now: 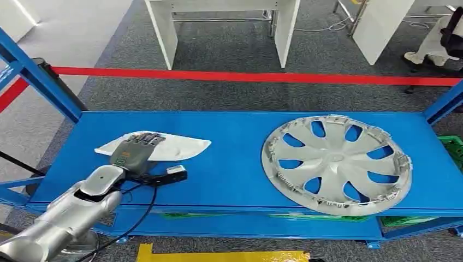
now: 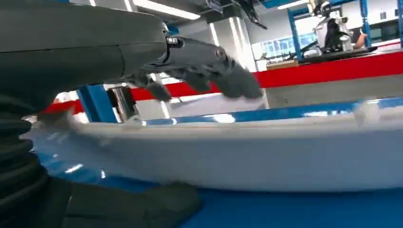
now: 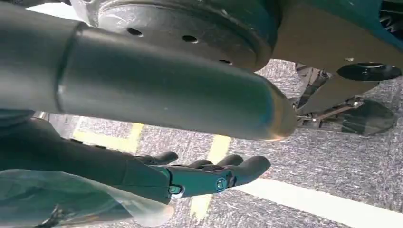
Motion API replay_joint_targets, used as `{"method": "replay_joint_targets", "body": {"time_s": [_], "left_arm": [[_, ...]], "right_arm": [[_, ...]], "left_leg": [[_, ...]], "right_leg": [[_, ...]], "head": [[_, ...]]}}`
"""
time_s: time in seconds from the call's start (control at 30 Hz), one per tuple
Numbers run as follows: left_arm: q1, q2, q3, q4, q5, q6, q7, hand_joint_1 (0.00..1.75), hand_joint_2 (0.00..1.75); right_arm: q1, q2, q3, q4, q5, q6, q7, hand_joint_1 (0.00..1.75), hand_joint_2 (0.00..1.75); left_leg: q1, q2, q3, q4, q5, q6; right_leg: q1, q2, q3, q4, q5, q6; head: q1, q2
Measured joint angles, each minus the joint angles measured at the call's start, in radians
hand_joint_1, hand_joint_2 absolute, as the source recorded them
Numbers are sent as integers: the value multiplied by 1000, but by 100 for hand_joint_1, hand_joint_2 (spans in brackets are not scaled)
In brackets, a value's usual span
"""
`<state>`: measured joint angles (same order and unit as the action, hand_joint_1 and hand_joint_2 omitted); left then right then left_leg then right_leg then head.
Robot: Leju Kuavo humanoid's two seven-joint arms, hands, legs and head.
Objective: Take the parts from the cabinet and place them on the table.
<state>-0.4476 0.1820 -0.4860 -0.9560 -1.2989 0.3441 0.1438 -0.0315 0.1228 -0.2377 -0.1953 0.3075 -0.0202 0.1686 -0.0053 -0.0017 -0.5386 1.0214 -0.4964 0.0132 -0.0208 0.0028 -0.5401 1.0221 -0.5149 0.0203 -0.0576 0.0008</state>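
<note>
Silver and close to you, the left arm (image 1: 60, 215) comes up from the bottom corner of the head view, and your left hand (image 1: 135, 151) lies palm-down on the white part (image 1: 174, 147), fingers (image 1: 146, 139) reaching across its near-left portion. From the left wrist view you can see those fingers (image 2: 214, 66) stretched out above the white part (image 2: 247, 152) while the thick thumb (image 2: 157, 204) sits low beside its edge on the blue surface; whether the thumb and fingers actually clamp the part, I cannot tell. That white part is a flat, pale, shallow piece with a pointed end toward the wheel cover, lying on the blue shelf (image 1: 235, 164) of the cabinet, well to the left of the wheel cover (image 1: 336, 162). Take the wheel cover as your landmark: it's a silver disc with curved spokes and blue showing through its openings, lying flat on the same shelf, well apart from your left hand. A black cable (image 1: 139, 213) trails from the wrist over the shelf's front edge, left of the wheel cover. Beyond the wheel cover, a red strip (image 1: 256, 76) runs across the grey floor. Your right hand (image 3: 199, 178) hangs over grey carpet with yellow lines, fingers loosely curled and holding nothing.
</note>
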Motion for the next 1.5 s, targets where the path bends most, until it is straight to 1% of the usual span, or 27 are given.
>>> {"method": "replay_joint_targets", "body": {"time_s": [0.17, 0.37, 0.47, 0.53, 0.57, 0.6, 0.67, 0.7, 0.73, 0.83, 0.87, 0.9, 0.93, 0.97, 1.0, 1.07, 1.1, 1.13, 1.23, 1.33, 1.4, 1.5], "left_arm": [[3, -10, 12, 12, -13, 14, -8, 175, 175], [13, -26, 41, 14, -31, 101, -35, 175, 175], [13, -29, 47, 15, -33, 107, -40, 175, 175], [15, -32, 52, 15, -33, 127, -49, 175, 175], [18, -32, 55, 15, -33, 145, -58, 175, 175], [24, -34, 61, 15, -29, 179, -74, 175, 175], [40, -38, 74, 12, -20, 271, -111, 175, 175], [55, -44, 87, -1, -7, 315, -154, 175, 175], [76, -56, 114, -36, 12, 336, -221, 175, 175], [137, -121, 250, -139, 56, 353, -445, 175, 175], [157, -163, 299, -174, 76, 353, -536, 175, 175], [171, -193, 357, -218, 111, 353, -639, 175, 175], [182, -241, 419, -262, 150, 353, -732, 175, 175], [187, -276, 466, -294, 175, 355, -789, 175, 175], [188, -315, 521, -327, 193, 356, -819, 175, 175], [201, -367, 578, -386, 241, 356, -821, 175, 175], [213, -380, 592, -426, 279, 357, -822, 175, 175], [223, -394, 596, -477, 335, 357, -823, 175, 175], [252, -433, 589, -595, 456, 358, -823, 175, 175], [264, -454, 583, -669, 477, 358, -824, 175, 175], [272, -462, 581, -697, 482, 358, -824, 175, 175], [282, -469, 570, -747, 542, 358, -824, 175, 175]], "right_arm": [[0, 0, -8, 0, 2, -8, 2, 0, 0], [0, 0, -16, 0, 13, -10, 0, 0, 0], [0, 0, -17, 0, 14, -10, 0, 0, 0], [0, 0, -17, 0, 16, -10, 0, 0, 0], [0, 0, -17, 0, 17, -10, -1, 0, 0], [0, 0, -18, 0, 18, -10, -1, 0, 0], [0, 0, -18, 0, 21, -11, -2, 0, 0], [0, 0, -18, 0, 24, -13, -3, 0, 0], [0, 0, -18, 0, 27, -15, -5, 0, 0], [1, 0, -18, 0, 35, -21, -6, 0, 0], [-1, 0, -18, 0, 37, -23, -6, 0, 0], [-1, 0, -19, 0, 38, -26, -6, 0, 0], [0, 0, -19, 0, 40, -31, -6, 0, 0], [1, 0, -19, 0, 41, -32, -4, 0, 0], [1, 0, -19, 0, 43, -33, -3, 0, 0], [0, 0, -21, 0, 45, -35, -3, 0, 0], [0, 0, -22, 0, 47, -38, -3, 0, 0], [2, 0, -23, 0, 49, -43, -2, 0, 0], [1, 0, -25, 0, 53, -51, -1, 0, 0], [1, 0, -25, 0, 54, -52, -1, 0, 0], [1, 0, -25, 0, 54, -52, -1, 0, 0], [1, 0, -27, 0, 53, -53, -2, 0, 0]], "left_leg": [[0, 0, -1, 0, 0, 0], [0, 0, -1, 0, 0, 0], [0, 0, -1, 0, 0, 0], [0, 0, -1, 0, 0, 0], [0, 0, -1, 0, 0, 0], [0, 0, -1, 0, 0, 0], [0, 0, -1, 0, 0, 0], [0, 0, -1, 0, 0, 0], [0, 0, -1, 0, 0, 0], [0, 0, -2, 0, 0, 0], [-1, 0, -3, 1, 0, 0], [-1, 0, -3, 1, -1, 0], [-1, 0, -3, 1, -1, 1], [-1, 0, -3, 1, -1, 1], [-1, 0, -3, 1, -1, 1], [-1, 2, -3, 1, -1, 1], [-1, 2, -3, 2, -1, 1], [-1, 2, -3, 2, -1, 1], [-1, 0, -4, 2, 0, 2], [-1, 0, -4, 1, 0, 2], [-1, 0, -4, 1, 0, 2], [-1, 0, -4, 1, 0, 2]], "right_leg": [[0, 0, -1, 0, 0, 0], [0, 0, -1, 0, 0, 0], [0, 0, -1, 0, 0, 0], [0, 0, -1, 0, 0, 0], [0, 0, -1, 0, 0, 0], [0, 0, -1, 0, 0, 0], [0, 0, -1, 0, 0, 0], [0, 0, -1, 0, 0, 0], [0, 0, -1, 0, 0, 0], [0, -1, -2, 0, 0, 0], [0, -1, -2, 0, 0, 0], [-1, 1, -2, 0, 0, 0], [-1, 1, -2, 0, 0, 0], [-1, 0, -2, 0, 0, 0], [-1, 0, -2, 0, 0, 0], [-1, 3, -2, 0, 1, 1], [-1, 3, -3, 0, 2, 2], [-1, 2, -3, 0, 2, 2], [-1, -1, -3, 0, 2, 2], [-1, -1, -2, 0, 2, 2], [0, -1, -2, 0, 2, 2], [0, -1, -2, 0, 2, 2]], "head": [[0, 0], [0, 0], [0, 0], [0, 0], [0, 0], [0, 0], [0, 0], [0, 0], [-1, 0], [1, 0], [0, 0], [-1, 0], [0, 0], [0, 0], [1, 0], [1, 0], [-1, 0], [-1, 0], [0, 0], [0, 0], [0, 0], [0, 0]]}}
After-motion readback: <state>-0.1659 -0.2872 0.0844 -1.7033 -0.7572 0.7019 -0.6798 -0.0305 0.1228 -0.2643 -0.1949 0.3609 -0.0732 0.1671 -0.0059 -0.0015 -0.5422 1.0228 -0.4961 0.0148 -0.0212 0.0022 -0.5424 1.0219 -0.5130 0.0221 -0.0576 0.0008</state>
